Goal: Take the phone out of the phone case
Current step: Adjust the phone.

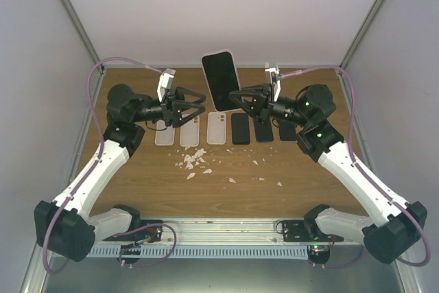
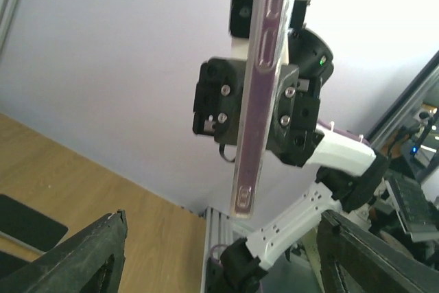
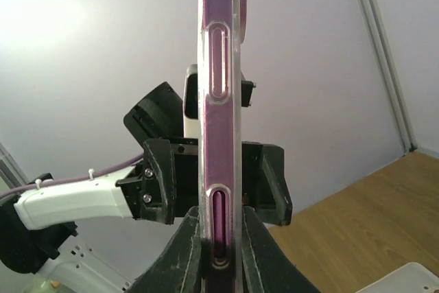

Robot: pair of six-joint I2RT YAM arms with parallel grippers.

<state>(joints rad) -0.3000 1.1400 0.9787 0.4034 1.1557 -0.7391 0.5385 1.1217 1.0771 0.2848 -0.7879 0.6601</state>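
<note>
A phone with a dark screen, in a clear phone case (image 1: 221, 80), stands upright in the air above the back of the table. My right gripper (image 1: 234, 96) is shut on its lower end. In the right wrist view the purple phone edge inside the clear case (image 3: 219, 101) rises straight up from between the right gripper (image 3: 219, 235). My left gripper (image 1: 201, 103) hangs open just left of the phone, facing it. In the left wrist view the case (image 2: 260, 101) is edge-on ahead of the wide-apart left fingers (image 2: 75, 259), untouched by them.
A row of clear cases (image 1: 188, 130) and dark phones (image 1: 240, 128) lies flat on the wooden table (image 1: 137, 183) under the grippers. Small white scraps (image 1: 195, 159) are scattered in front of that row. Grey walls enclose the table on three sides.
</note>
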